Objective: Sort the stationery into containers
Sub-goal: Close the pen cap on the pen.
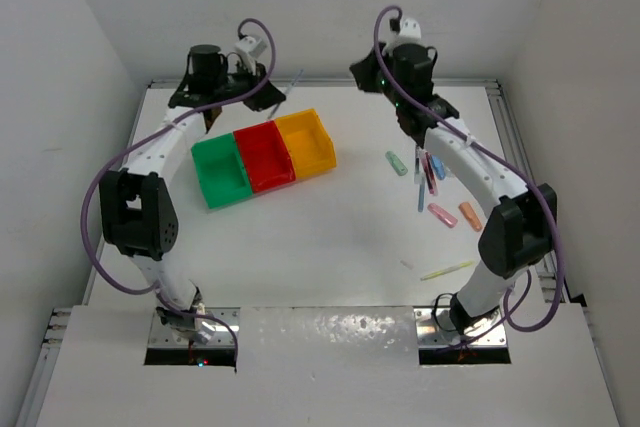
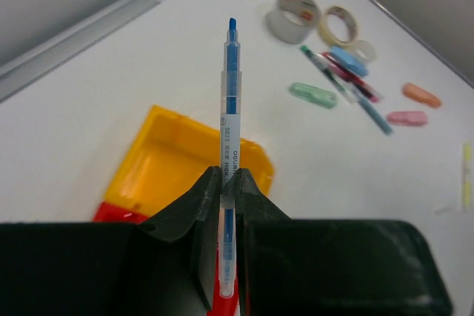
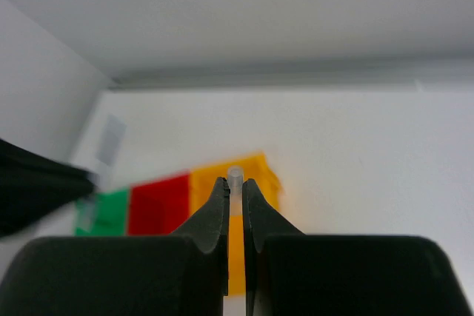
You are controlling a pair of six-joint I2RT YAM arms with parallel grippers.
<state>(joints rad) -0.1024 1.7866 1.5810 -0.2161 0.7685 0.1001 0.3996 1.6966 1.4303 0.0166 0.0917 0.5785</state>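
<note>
Because the left gripper [image 2: 229, 177] is clamped on the blue highlighter [image 2: 231, 86] at the far edge of the yellow bin [image 1: 305, 142], I'd guess a drop is staged. Right gripper [image 3: 235, 183], raised just right of centre, pinches a thin pale stick [image 3: 235, 174]; 2 tape rolls [image 2: 285, 31] lie loose further right.

Only one print is reading clearly: it's sitting on the white barrel band of the blue highlighter [image 2: 231, 120] in the left wrist view, running lengthwise. It's reading "deli", with "S623" beside it and a smaller line starting "HIGH" – the rest is coming out too small. The grey-white tape roll [image 2: 293, 16] is showing reddish print on its inner core – not legible
</note>
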